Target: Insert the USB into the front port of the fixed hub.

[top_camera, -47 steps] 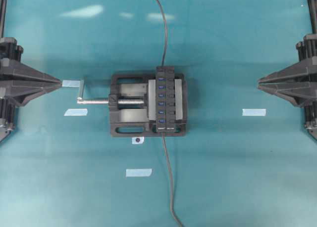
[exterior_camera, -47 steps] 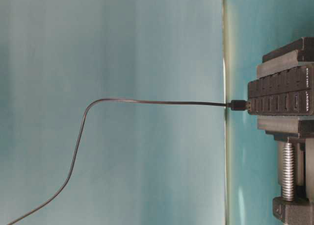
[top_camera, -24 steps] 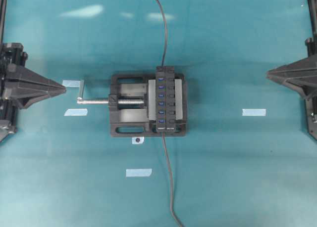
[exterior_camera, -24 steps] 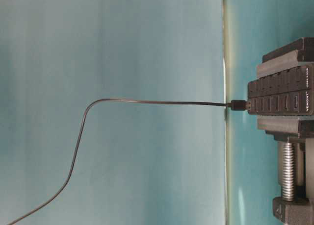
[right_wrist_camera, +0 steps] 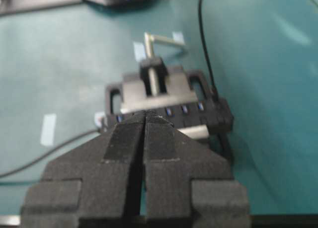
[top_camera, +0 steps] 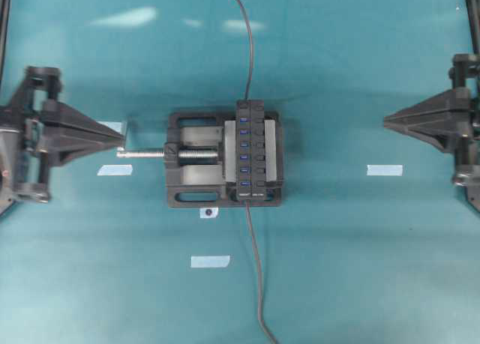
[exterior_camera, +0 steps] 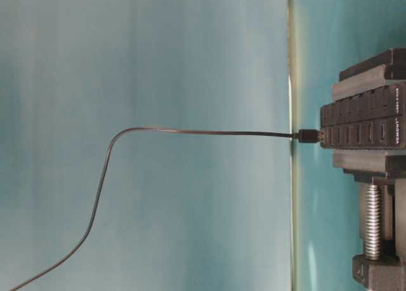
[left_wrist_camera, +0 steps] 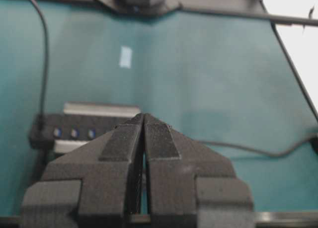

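With the USB (exterior_camera: 309,136) already seated in the front port of the fixed hub (top_camera: 250,151), both claws, left gripper (top_camera: 120,136) and right gripper (top_camera: 387,121), stood pressed together well apart from it, so the next move probably called only for parking.

I see a matt black plastic hub (top_camera: 250,151) clamped in a rough black vise (top_camera: 189,160) with a shiny threaded metal screw (top_camera: 196,154), on a smooth teal tabletop (top_camera: 360,269) catching soft glare toward twelve o'clock.
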You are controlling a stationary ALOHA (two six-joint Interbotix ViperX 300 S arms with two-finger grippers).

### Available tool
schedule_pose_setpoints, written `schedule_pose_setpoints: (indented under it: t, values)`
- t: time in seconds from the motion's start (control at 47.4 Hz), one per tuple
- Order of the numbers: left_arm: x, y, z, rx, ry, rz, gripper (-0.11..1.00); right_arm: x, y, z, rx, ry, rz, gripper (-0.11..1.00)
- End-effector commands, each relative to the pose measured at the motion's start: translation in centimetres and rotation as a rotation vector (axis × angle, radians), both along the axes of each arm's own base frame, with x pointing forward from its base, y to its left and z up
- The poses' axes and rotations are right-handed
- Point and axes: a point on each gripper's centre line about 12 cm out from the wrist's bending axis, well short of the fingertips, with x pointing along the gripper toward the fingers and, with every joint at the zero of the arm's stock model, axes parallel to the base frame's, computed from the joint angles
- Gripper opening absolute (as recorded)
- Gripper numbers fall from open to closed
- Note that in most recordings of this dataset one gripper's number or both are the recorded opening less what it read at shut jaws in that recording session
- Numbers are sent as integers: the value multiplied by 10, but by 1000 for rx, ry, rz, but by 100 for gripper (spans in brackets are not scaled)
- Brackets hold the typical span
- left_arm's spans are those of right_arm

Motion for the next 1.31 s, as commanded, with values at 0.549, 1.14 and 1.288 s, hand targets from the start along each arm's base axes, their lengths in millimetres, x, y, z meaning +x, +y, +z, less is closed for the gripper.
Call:
schedule_pose_setpoints:
  t: [0.549, 1.14, 1.288]
  values:
    - [27, -10, -2, 4, 54, -36, 0, 52, -15, -19, 20, 288, -37, -2]
    - [33, -13, -8, 5, 81, -45, 0, 101, -44, -48, 34, 398, -103, -2]
    - [35, -13, -10, 7, 92, -45, 0, 111, -51, -59, 43, 434, -117, -2]
